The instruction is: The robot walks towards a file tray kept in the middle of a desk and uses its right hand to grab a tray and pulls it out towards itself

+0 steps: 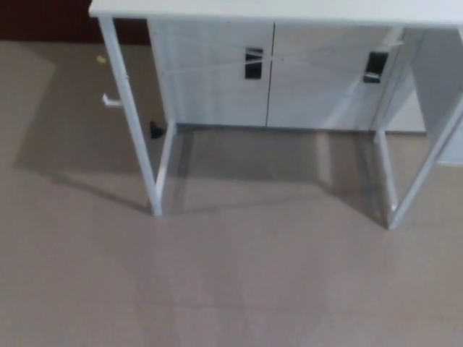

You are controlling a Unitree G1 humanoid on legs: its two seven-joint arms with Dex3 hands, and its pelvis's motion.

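Looking down, you see the white table [275,10] edge at top, its legs on the beige floor [239,282]. White cabinet [268,79] stands behind. Neither robot hand nor the file tray shows, so their state cannot be told.

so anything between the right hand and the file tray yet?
Can't say: neither hand nor the tray is in view. The front edge of the white desk, its legs and the floor show. Nothing visible lies on the floor between the camera and the desk.
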